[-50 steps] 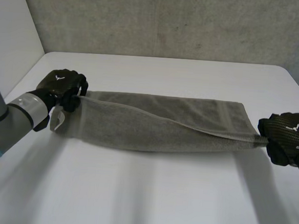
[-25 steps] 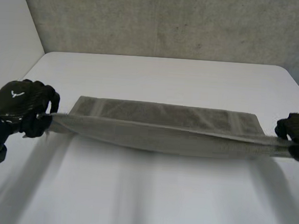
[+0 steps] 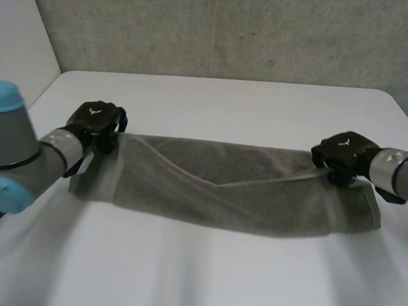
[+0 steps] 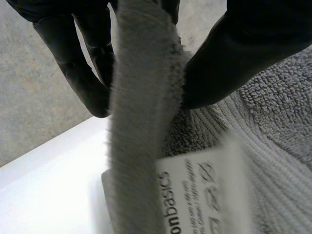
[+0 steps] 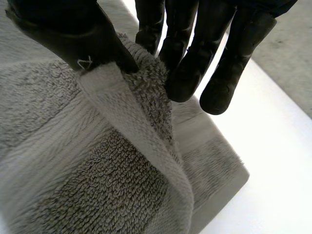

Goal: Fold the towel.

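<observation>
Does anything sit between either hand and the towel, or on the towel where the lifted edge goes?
Nothing visible does. The left hand and the right hand each pinch a corner of the towel, and nothing lies on it.

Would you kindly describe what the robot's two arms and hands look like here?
The left arm and right arm are smooth grey tubes; round light-blue caps cover the left one's joints. The left hand and right hand are black, with slim fingers and a small white mark on the back.

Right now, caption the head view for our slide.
Mid-fold: left hand and right hand pinch opposite ends of a grey terry towel on a white table.
</observation>
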